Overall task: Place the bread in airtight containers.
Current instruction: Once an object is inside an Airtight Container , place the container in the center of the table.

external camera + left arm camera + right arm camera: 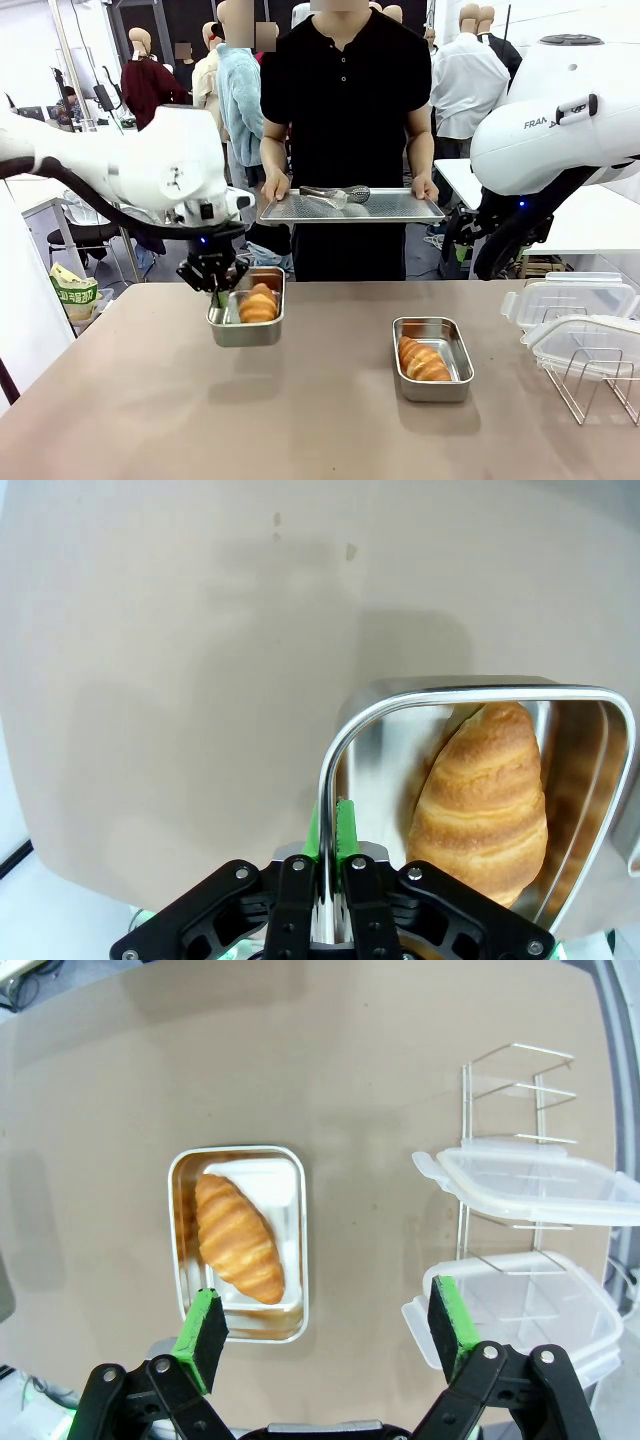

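Left end effector is pinching the rim of the left tin, centre-left, seemingly holding it off the table; roll sitting inside. Tin looking stiff, slick; roll soft, crushable, so rim is the hold. Right end effector hanging spread over the other tin.

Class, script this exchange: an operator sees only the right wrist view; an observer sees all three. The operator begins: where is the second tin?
Observer: Toward the robot's left side: a small rectangular stainless-steel tin, with the jaws of the left arm shut on its rim.
Operator: Is it filled?
Observer: Yes, one glossy golden-brown croissant-shaped roll lies inside.
Operator: And the person?
Observer: Holding a flat mesh metal tray with metal tongs on it.
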